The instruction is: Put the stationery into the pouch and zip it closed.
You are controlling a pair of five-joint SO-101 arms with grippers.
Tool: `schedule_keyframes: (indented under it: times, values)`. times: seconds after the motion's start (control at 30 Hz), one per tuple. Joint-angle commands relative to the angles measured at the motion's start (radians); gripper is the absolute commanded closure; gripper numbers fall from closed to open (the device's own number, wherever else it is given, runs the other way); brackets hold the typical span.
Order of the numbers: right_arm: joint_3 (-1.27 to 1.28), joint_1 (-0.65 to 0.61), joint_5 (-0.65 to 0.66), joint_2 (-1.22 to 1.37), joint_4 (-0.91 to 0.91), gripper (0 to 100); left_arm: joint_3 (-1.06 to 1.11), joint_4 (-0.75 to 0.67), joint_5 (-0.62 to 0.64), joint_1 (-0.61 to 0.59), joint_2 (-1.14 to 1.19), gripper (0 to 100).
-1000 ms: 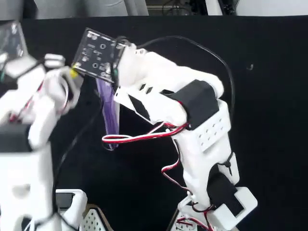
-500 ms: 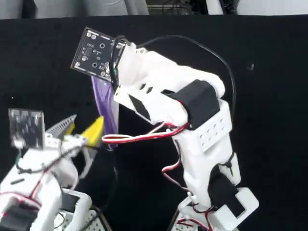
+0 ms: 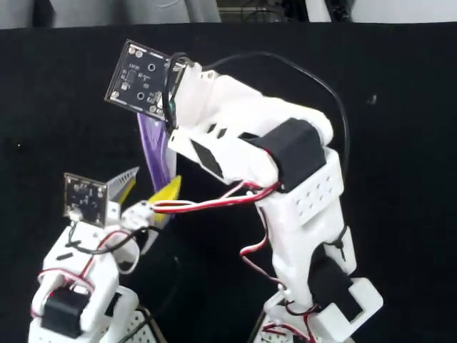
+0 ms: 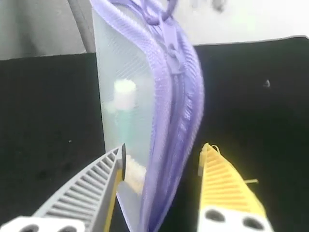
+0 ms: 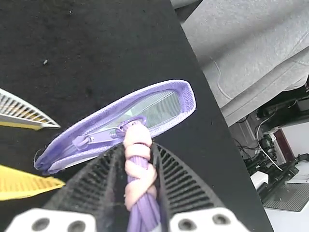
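A purple mesh pouch (image 3: 154,146) hangs upright above the black table. My right gripper (image 5: 139,159) is shut on its twisted loop (image 5: 138,145), next to the zipper pull (image 5: 85,140). Through the pouch's see-through side (image 4: 126,121) I see a white and green piece of stationery (image 4: 124,99) inside. My left gripper (image 4: 161,154) is open, its grey finger (image 4: 94,192) and yellow finger (image 4: 223,186) on either side of the pouch's lower end. In the high view the left gripper (image 3: 156,179) sits at the pouch's bottom edge, below the right arm's camera board (image 3: 143,77).
The right arm's white body (image 3: 285,186) and its red and white cables (image 3: 207,205) cross the middle of the table. Black cloth (image 3: 400,143) stretches to the right. Grey upholstery (image 5: 251,53) lies beyond the table's far edge.
The left arm has swung down from the upper left to the lower left. Its open gripper then moved right until it straddled the pouch's lower end. The right arm has held still.
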Motion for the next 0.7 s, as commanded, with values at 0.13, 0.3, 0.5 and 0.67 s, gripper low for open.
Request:
schedule_keyframes:
  times: [0.13,0.3,0.5,0.67]
  values:
    - [-0.007,-0.011,0.005,-0.007,-0.031,98.7,0.122,-0.284,0.017,-0.108,-0.003,74]
    - [-0.005,-0.011,0.005,-0.007,-0.031,98.7,0.171,-0.365,0.023,-0.105,-0.003,76]
    - [-0.004,-0.011,0.006,-0.007,-0.031,98.7,0.17,-0.42,0.018,-0.105,-0.002,82]
    - [-0.007,-0.011,0.006,-0.007,-0.031,98.7,0.171,-0.417,0.015,-0.079,-0.002,90]
